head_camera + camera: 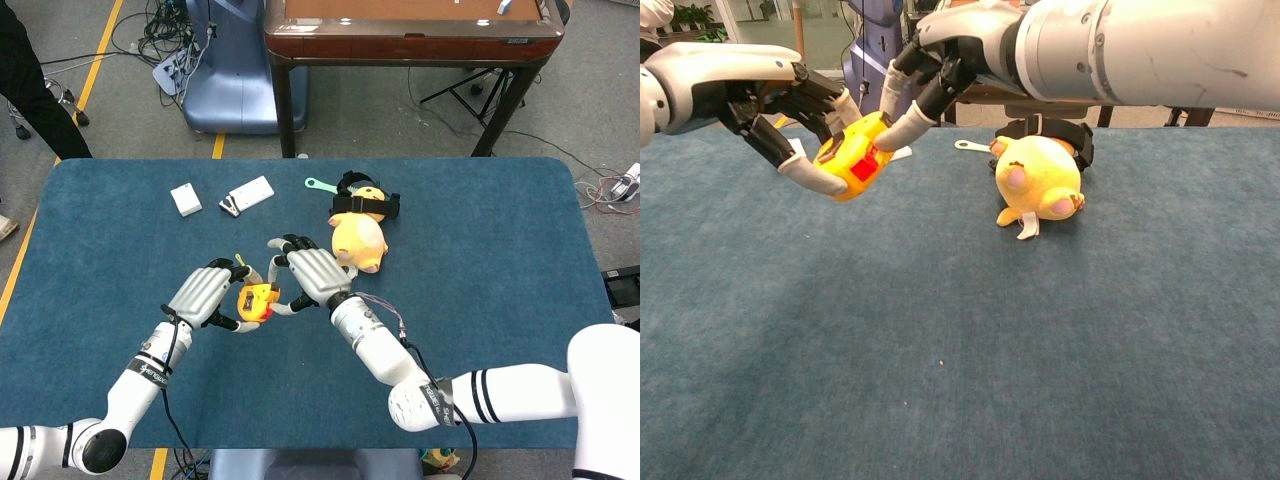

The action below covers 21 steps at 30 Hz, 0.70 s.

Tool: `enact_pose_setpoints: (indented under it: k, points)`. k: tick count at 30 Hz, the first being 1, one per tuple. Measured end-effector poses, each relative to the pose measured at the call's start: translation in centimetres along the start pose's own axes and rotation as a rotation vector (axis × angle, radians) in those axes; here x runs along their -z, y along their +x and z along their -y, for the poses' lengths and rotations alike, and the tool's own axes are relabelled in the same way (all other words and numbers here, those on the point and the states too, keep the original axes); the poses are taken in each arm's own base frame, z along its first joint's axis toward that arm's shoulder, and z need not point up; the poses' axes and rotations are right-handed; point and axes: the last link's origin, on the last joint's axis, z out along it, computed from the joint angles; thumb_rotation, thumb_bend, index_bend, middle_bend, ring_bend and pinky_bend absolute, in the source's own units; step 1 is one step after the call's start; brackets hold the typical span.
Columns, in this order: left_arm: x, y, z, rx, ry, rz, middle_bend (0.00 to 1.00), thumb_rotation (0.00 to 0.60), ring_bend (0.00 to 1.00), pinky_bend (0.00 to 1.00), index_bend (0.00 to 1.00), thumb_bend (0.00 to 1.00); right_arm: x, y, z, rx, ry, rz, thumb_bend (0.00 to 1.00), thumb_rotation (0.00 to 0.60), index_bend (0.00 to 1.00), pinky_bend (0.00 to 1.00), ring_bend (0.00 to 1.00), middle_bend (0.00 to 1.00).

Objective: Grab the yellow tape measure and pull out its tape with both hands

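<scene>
My left hand (203, 293) grips the yellow tape measure (255, 300) above the blue table, left of centre. In the chest view the case (855, 158) shows its red button, with my left hand (780, 110) wrapped round it from the left. My right hand (312, 275) hovers just right of the case with its fingers spread. One of its fingertips (898, 132) reaches the case's upper right corner. No pulled-out tape shows, and I cannot see whether the tape's end is pinched.
A yellow plush toy (358, 238) with a black strap lies right of the hands, a green tool (320, 185) behind it. Two small white boxes (185, 199) (248, 194) sit at the back left. A brown table (410, 30) stands beyond the blue table (500, 260).
</scene>
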Motion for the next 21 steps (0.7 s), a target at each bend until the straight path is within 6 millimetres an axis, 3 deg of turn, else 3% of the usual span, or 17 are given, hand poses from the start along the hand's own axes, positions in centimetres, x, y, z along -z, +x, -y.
enact_pose_setpoints:
  k: [21]
  points:
    - [0.31, 0.34, 1.02, -0.002, 0.026, 0.001, 0.47, 0.6, 0.3, 0.13, 0.49, 0.15, -0.01, -0.13, -0.55, -0.003, -0.02, -0.009, 0.49, 0.6, 0.62, 0.01, 0.03, 0.22]
